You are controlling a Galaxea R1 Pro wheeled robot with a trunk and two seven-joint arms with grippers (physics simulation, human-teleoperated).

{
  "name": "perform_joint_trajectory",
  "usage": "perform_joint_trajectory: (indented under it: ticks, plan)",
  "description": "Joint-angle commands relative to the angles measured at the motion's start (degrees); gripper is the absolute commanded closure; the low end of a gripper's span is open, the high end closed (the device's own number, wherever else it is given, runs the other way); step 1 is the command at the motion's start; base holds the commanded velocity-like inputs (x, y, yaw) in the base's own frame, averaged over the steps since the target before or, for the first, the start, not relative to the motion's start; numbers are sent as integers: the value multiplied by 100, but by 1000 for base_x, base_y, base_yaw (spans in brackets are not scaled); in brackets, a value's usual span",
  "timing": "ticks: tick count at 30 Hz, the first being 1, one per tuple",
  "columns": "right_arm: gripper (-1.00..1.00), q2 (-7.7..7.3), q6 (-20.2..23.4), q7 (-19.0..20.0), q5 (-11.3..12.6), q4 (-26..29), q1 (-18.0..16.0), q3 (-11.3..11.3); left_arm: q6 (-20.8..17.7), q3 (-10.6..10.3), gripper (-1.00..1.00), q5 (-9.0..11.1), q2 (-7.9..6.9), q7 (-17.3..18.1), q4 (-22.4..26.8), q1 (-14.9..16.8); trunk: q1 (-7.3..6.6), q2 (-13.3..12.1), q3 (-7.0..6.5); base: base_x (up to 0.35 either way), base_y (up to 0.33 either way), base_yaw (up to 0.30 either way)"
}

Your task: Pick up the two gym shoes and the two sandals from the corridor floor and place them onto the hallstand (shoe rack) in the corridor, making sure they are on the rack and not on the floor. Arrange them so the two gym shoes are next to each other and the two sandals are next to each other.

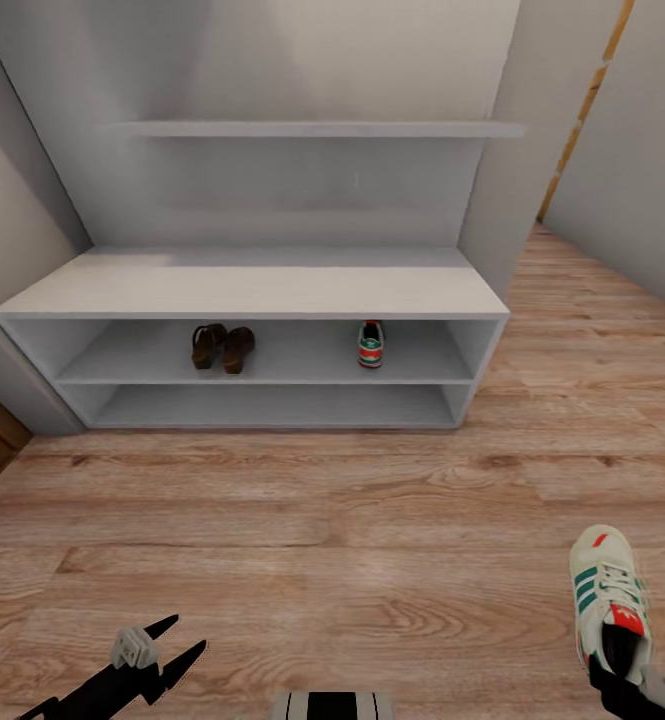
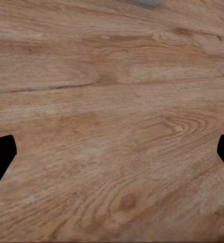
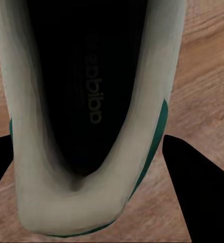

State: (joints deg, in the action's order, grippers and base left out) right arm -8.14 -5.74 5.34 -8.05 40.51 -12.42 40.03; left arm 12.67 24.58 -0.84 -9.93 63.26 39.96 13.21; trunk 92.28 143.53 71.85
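The right gripper is clamping the heel of one gym shoe above the corridor floor; the left gripper is hanging with fingers apart.

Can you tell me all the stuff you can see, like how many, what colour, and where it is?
hallstand: one, pale grey-white, against the wall ahead.
sandals: two, brown, side by side on the hallstand's upper open shelf, left part.
gym shoe on the shelf: one, white with green and red, same shelf, right part.
gym shoe by the gripper: one, white with green stripes, at the right gripper.
corridor floor: light brown wood planks.
left gripper: black, open, above the floor.
right gripper: black, at that shoe's heel; grip unclear.
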Motion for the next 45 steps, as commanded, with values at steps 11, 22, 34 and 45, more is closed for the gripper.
perform_joint_trajectory:
  ticks: [11, 22, 34, 45]
  plan:
    - [100, 60, -23, 52, -56, -17, -6, -39, 25, 19, -100, 0, 9, 40, -23, 6, -1, 1, 4, 0, 309, 0]
    - [100, 64, -24, 68, -56, -17, -6, -43, 25, 20, -100, 14, 5, 55, -15, 6, -1, 1, 4, 0, 310, 0]
    - [100, 65, -24, 72, -56, -17, -6, -48, 25, 20, -100, 14, 7, 47, -15, 6, -1, 1, 4, 0, 310, 0]
    - [100, 64, -24, 76, -56, -17, -6, -48, 25, 20, -100, 14, 7, 46, -13, 6, -1, 1, 4, 0, 310, 0]
